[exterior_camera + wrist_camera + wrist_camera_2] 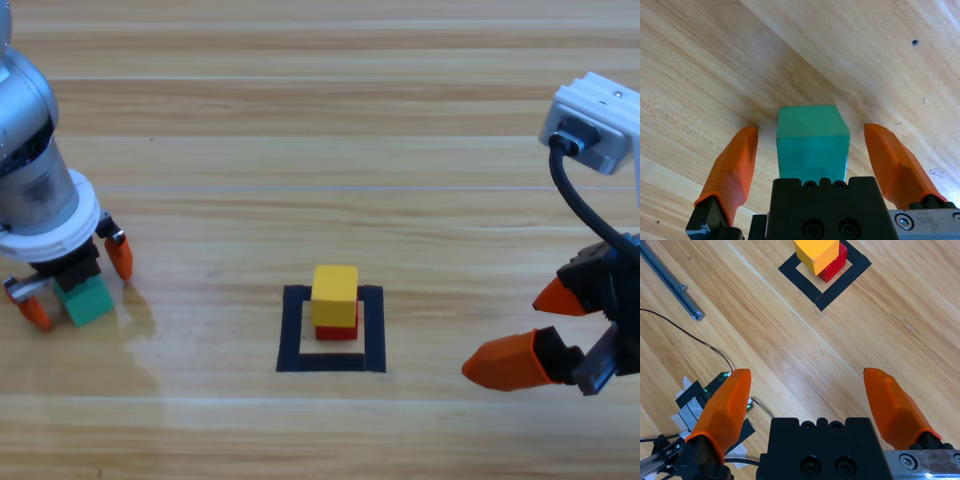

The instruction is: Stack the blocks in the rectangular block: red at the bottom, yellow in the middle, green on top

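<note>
We judge the green cube to be light, rigid and smooth-faced, probably wood or plastic, so it should not deform or break under a squeeze; the only real hazard we see is that flat painted sides can slip or twist if the pads land off-centre. The best hold is on two opposite vertical faces, low enough to be square but leaving the bottom face free for setting down. At present it sits on the wooden surface at the far left of the scene, well apart from the target. The left pincer stands over it with its jaws spread wide: in the left wrist view the cube lies between the two orange fingers, with bare wood showing on each side, so nothing is gripped yet and the faces look untouched. We would say the cube is roughly centred, which bodes well for an even close. In the middle of the scene, the black tape rectangle already holds the red cube with the yellow cube resting on it, the yellow turned a little off the red's edges as seen from the right wrist camera. The right pincer waits at the right edge, its jaws wide apart and holding nothing.
</note>
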